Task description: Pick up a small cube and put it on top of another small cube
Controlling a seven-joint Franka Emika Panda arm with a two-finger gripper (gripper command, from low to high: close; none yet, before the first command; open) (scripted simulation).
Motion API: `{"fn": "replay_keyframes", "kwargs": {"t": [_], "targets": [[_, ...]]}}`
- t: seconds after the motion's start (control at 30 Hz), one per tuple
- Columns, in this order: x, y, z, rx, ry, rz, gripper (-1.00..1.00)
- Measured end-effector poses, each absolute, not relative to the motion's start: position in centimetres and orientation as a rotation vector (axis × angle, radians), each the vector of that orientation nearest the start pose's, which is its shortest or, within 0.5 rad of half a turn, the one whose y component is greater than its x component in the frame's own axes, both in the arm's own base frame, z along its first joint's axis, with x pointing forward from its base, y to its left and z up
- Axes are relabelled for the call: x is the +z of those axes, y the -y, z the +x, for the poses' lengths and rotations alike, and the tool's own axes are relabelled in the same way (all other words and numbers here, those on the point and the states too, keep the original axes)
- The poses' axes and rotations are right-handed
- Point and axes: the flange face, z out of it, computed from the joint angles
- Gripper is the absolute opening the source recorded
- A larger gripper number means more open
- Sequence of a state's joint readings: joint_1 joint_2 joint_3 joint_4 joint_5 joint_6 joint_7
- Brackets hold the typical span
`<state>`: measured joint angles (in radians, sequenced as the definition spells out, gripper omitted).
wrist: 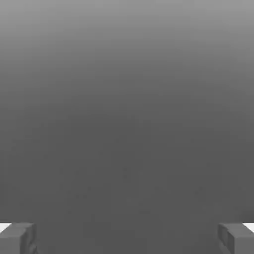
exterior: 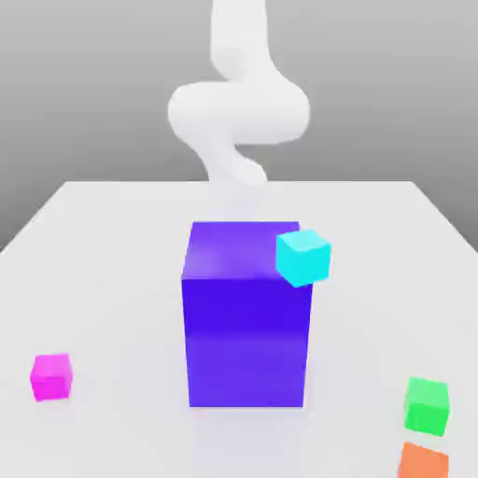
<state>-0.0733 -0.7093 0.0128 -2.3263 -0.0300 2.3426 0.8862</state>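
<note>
White tabletop, one cube stacked already: the small cyan cube sits on top of the big blue-purple block, while the gripper waits wide and empty.

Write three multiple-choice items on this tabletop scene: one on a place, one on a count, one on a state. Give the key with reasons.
1. Where does the magenta-pink cube sit in the exterior view?
A. On top of the big blue-purple block
B. On the table, at the exterior view's left
C. Stacked on the green cube

2. How many small cubes show in the exterior view?
A. Two
B. Four
C. Six

3. How do the fingers stand in the hand view?
A. Wide apart, holding nothing
B. Closed on the magenta-pink cube
C. Closed on the green cube

Key: 1 B, it lies alone left of the big blue-purple block. 2 B, magenta-pink, cyan cube, green cube, orange cube. 3 A, nothing lies between them.
</note>
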Motion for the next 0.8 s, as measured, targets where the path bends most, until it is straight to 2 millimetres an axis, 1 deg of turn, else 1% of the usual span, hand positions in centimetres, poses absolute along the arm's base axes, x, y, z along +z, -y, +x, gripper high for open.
{"fn": "replay_keyframes", "kwargs": {"t": [0.07,0.17,0.27,0.37,0.43,0.53,0.6,0.63,0.7,0.8], "targets": [[63.2,4.4,40.4,-0.91,-1.39,-2.414,0.0],[57.6,8.1,43.0,-0.819,-1.621,-2.367,0.0],[51.8,12.1,44.4,-0.719,-1.843,-2.295,0.0],[45.8,16.1,44.6,-0.609,-2.053,-2.197,0.0],[41.7,18.7,44.2,-0.531,-2.186,-2.118,0.0],[35.8,22.0,42.7,-0.406,-2.37,-1.979,0.0],[31.9,24.6,40.9,-0.32,-2.499,-1.854,0.0],[29.9,25.6,39.9,-0.275,-2.553,-1.795,0.0],[26.2,27.0,38.0,-0.185,-2.65,-1.673,0.0],[20.9,27.8,35.2,-0.046,-2.762,-1.495,0.0]]}}
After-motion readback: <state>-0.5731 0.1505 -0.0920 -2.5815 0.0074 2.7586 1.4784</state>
